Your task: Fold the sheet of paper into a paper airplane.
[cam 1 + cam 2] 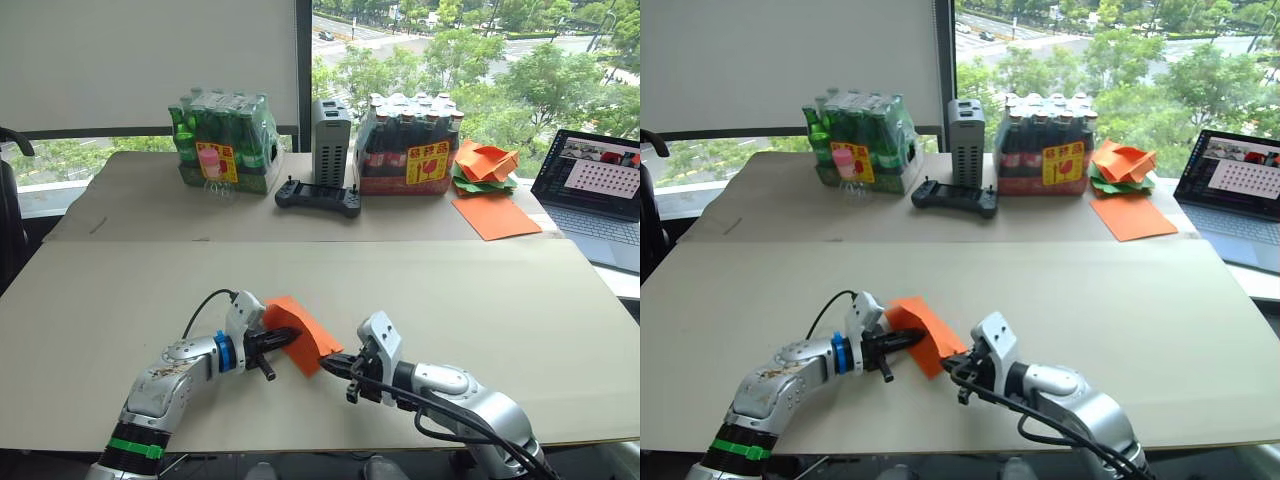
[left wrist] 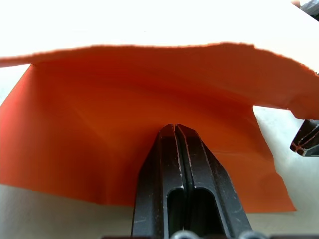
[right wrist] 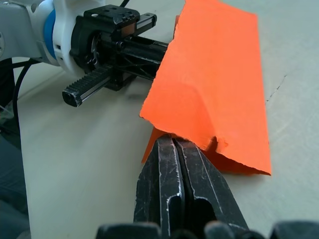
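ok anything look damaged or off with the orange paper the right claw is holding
Yes. The sheet of paper has a ragged, torn-looking edge right by the right claw, with a small notch. It is bowed between that and the left claw rather than flat, only the right one shut on it.

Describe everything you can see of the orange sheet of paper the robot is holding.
The sheet of paper is thin, bright orange and partly folded, one flap bent over the rest with a slightly ragged edge. It sits low over the beige table, held from one side: the right gripper is shut on the near corner, and the left gripper rests its closed tips on the inner face under the flap.
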Available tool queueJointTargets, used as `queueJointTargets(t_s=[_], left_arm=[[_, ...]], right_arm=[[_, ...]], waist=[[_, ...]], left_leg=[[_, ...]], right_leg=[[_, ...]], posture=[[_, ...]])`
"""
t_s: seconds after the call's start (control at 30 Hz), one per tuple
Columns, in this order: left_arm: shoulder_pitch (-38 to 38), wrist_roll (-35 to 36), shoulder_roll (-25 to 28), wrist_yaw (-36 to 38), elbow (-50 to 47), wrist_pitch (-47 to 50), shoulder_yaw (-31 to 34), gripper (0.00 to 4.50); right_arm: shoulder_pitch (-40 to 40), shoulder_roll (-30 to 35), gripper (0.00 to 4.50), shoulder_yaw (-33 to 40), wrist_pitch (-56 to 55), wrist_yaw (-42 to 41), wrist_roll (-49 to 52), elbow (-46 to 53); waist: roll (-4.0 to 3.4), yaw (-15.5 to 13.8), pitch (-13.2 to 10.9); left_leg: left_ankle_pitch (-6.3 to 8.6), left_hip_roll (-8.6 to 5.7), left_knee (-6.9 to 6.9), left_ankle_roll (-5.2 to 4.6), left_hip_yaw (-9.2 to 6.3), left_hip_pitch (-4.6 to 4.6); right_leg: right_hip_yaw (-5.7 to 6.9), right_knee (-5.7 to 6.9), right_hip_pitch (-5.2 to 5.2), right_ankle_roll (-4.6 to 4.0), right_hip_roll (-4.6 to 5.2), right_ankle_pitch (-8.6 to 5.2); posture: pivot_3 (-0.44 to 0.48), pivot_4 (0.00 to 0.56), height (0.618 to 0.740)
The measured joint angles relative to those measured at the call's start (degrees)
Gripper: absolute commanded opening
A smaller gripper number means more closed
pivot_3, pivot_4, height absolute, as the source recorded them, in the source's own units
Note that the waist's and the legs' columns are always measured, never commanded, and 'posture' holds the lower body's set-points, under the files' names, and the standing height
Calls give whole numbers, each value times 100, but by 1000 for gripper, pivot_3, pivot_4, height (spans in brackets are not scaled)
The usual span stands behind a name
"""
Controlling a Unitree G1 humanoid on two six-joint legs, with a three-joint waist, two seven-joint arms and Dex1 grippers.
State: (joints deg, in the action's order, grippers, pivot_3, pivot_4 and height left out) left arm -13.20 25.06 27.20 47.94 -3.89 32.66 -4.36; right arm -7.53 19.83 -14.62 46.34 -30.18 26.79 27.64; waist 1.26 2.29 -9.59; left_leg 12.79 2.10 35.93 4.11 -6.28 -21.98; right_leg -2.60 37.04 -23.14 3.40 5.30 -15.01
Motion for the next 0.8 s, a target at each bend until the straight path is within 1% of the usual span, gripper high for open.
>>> queueJointTargets(t_s=[0.37,0.63,0.8], left_arm=[[0,-40,-2,40,14,-40,-9,52],[0,-48,-17,42,16,-50,-10,52],[9,-47,-17,35,13,-51,0,52]], right_arm=[[-80,-564,0,652,130,589,318,-42],[-314,-755,0,654,115,1137,-84,-553],[-495,-757,0,573,113,1353,-438,-897]], waist=[[-1,3,1],[-2,0,1],[-3,6,1]], left_leg=[[0,0,0,0,-1,2],[0,0,0,0,-1,2],[0,0,-1,0,-1,3]], right_leg=[[0,3,0,-1,0,0],[0,4,0,-1,0,1],[0,5,0,-1,0,1]], posture=[[0,150,740],[0,150,740],[0,150,740]])
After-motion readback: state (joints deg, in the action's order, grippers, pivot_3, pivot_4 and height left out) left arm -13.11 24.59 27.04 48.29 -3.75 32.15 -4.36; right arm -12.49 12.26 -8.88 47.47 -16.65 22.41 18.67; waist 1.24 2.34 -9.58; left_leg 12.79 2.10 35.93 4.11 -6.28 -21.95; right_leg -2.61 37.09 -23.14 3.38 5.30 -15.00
